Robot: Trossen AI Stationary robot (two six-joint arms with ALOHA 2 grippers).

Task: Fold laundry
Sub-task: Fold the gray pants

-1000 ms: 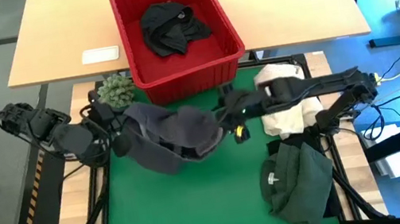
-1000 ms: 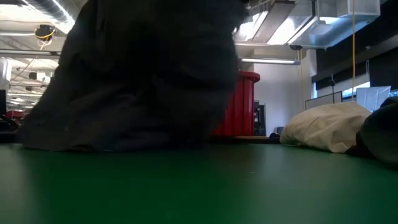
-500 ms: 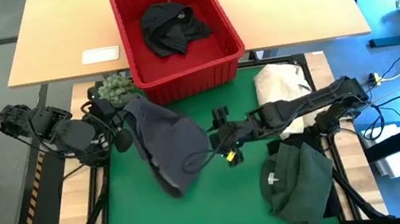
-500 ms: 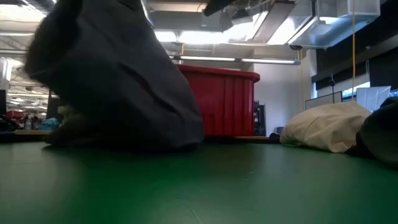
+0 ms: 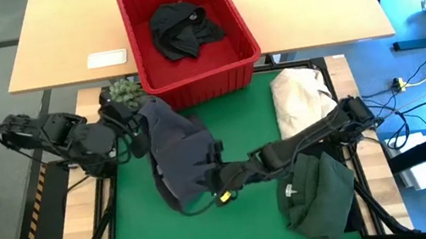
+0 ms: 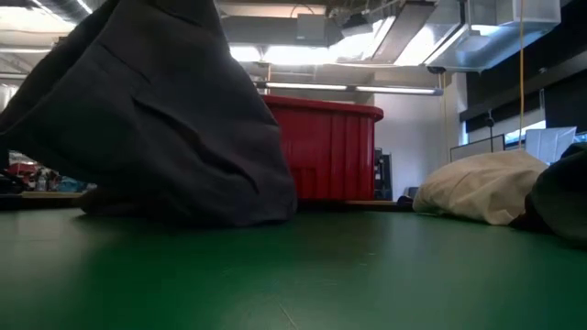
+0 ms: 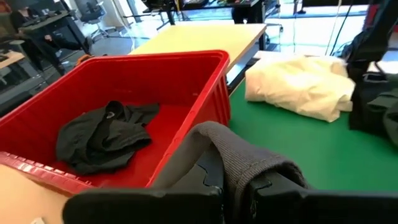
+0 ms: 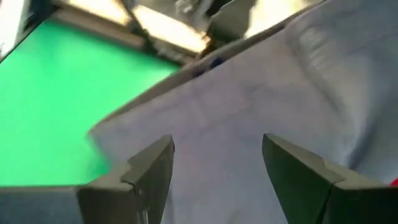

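My left fingers (image 7: 239,186) are clamped tight on the top edge of a soft dark grey cloth garment (image 5: 180,155), holding that corner up close beside the red plastic basket (image 5: 242,33). The rest of the garment drapes away from my left fingers and down onto the green counter (image 5: 246,217), where its lower part lies rumpled. My right fingers (image 8: 217,168) stand spread wide with nothing between them, hovering right at the garment's lower edge, the grey cloth filling the space just ahead of them.

I judge the task to be only partly done. This grey piece is neither spread flat nor folded yet. A black crumpled garment (image 5: 181,28) sits in the basket beyond my left fingers, not yet taken out. A dark green garment (image 5: 319,193) lies bunched on the counter in front of my right arm; I cannot tell whether it counts as folded. A cream-white cloth heap (image 5: 299,97) rests beside it.
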